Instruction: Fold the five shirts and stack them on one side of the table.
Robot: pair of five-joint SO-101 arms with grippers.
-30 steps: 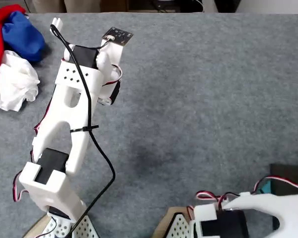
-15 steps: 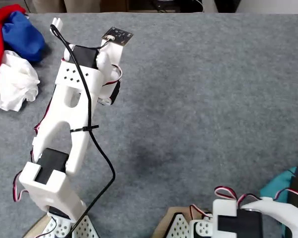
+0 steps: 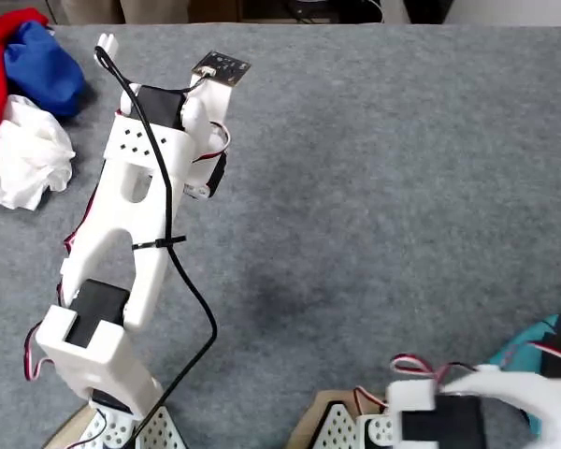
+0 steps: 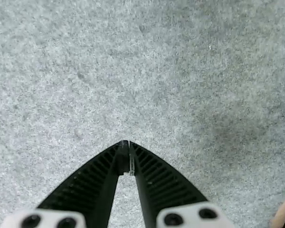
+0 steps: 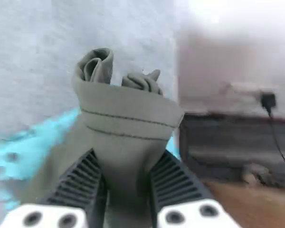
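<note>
The right arm has shifted at the near right corner, uncovering more teal shirt, its fingers pinching a grey-green shirt over it; the left gripper, fingers pressed together, hangs nearer the 3 crumpled shirts far left

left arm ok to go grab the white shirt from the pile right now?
Probably yes. The left tool is shut on nothing over bare table. The white shirt lies off to that arm's side with only bare table between. The tool must open first, and whether the arm stretches that far can't be confirmed.
</note>
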